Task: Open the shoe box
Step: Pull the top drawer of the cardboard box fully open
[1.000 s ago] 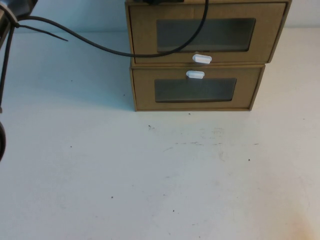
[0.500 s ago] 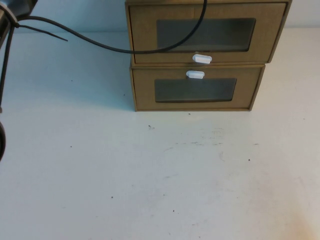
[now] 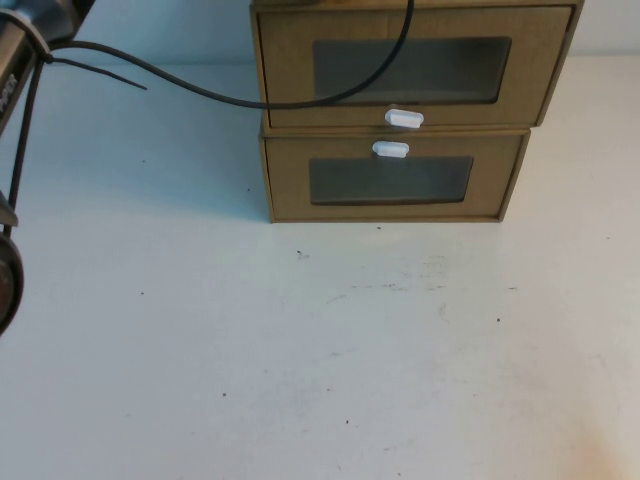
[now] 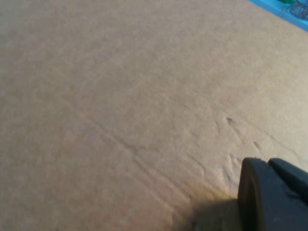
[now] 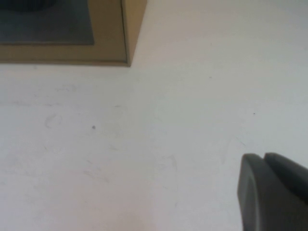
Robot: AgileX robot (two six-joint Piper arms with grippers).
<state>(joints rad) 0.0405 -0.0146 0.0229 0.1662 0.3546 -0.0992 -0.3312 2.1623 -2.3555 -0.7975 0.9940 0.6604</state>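
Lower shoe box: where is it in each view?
High: lower shoe box top centre, under upper box.
Left wrist: cardboard under the left tool; which box, unclear.
Right wrist: its corner on the table; right tool nearer.
Shared by high and right wrist: its dark window.

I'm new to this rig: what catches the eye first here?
A cardboard upper box sits on a lower box at the table's far side, a black cable draped across the upper one. The left gripper hangs close over bare cardboard; the right gripper, shut, hovers above the table near the lower box's corner.
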